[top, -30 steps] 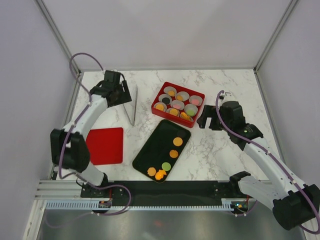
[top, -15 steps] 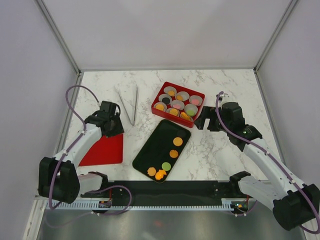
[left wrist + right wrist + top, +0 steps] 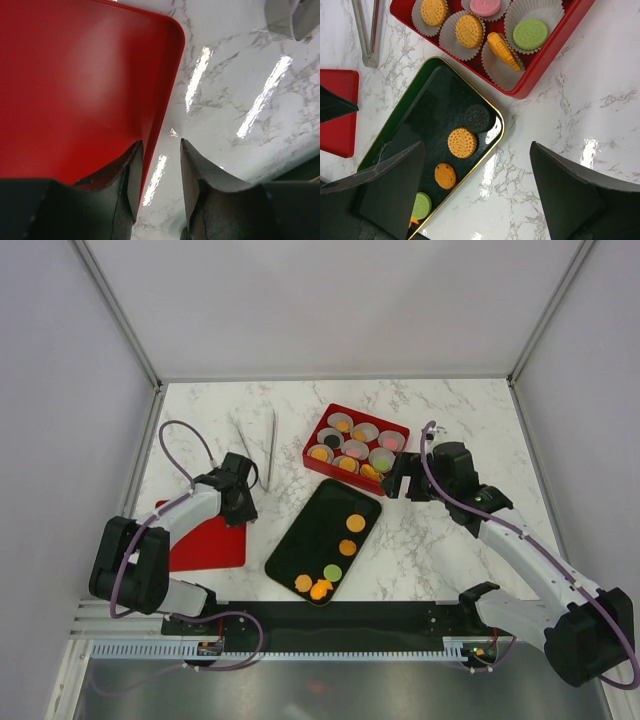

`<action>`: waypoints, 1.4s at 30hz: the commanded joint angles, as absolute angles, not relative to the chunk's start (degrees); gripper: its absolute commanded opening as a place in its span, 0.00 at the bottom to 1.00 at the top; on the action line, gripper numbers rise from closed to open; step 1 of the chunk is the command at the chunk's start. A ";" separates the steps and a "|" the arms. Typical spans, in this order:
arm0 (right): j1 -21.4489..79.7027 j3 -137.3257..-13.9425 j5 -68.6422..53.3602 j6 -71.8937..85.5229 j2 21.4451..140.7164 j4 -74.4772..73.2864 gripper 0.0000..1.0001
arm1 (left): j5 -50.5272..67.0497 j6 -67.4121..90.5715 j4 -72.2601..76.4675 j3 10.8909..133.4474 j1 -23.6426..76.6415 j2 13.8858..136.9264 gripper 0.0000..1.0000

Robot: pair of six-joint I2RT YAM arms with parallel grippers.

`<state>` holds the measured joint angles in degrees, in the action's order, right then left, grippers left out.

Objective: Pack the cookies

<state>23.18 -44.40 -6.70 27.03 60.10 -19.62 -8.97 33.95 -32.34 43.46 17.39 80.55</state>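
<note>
Marble table [image 3: 450, 410]: dark cookie [image 3: 477, 117] visible in right wrist view.

The left gripper [image 3: 240, 500] is away from the far side, clear of the slim metal tongs [image 3: 262, 452]. It has swung back towards its base and now sits low at the far right corner of the flat red plastic lid [image 3: 205, 545]. The tongs, half hidden a second ago, lie in full view, arms spread in a V. The right gripper [image 3: 398, 478] has edged left, closer to the red square box [image 3: 315, 432].
</note>
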 commanded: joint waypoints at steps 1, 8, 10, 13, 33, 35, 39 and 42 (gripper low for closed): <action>23.73 -45.70 -7.29 27.42 60.73 -16.52 0.94 | -11.60 37.35 -28.48 42.45 17.67 82.26 0.43; 26.10 -46.41 -7.82 28.91 63.80 -13.54 0.93 | -10.55 36.92 -27.07 42.45 17.67 83.50 0.08; 27.06 -46.49 -8.17 29.79 64.68 -12.49 0.93 | -10.02 36.39 -27.25 42.97 17.67 82.88 0.02; 28.91 -46.76 -9.40 30.67 66.44 -9.41 0.92 | -8.62 35.95 -28.30 44.03 17.58 80.43 0.02; 48.60 -47.64 -11.87 35.42 80.59 18.01 0.88 | 7.64 36.64 -36.83 55.63 17.75 69.44 0.02; 50.01 -47.72 -11.60 36.38 82.69 20.64 0.88 | 8.17 37.35 -36.74 55.72 17.93 68.74 0.02; 52.81 -49.13 -10.64 37.88 86.74 23.11 0.88 | 8.17 39.02 -36.04 55.55 18.98 68.03 0.02; 54.66 -51.15 -9.76 38.41 90.08 23.82 0.88 | 7.65 40.43 -35.07 55.55 20.30 68.11 0.02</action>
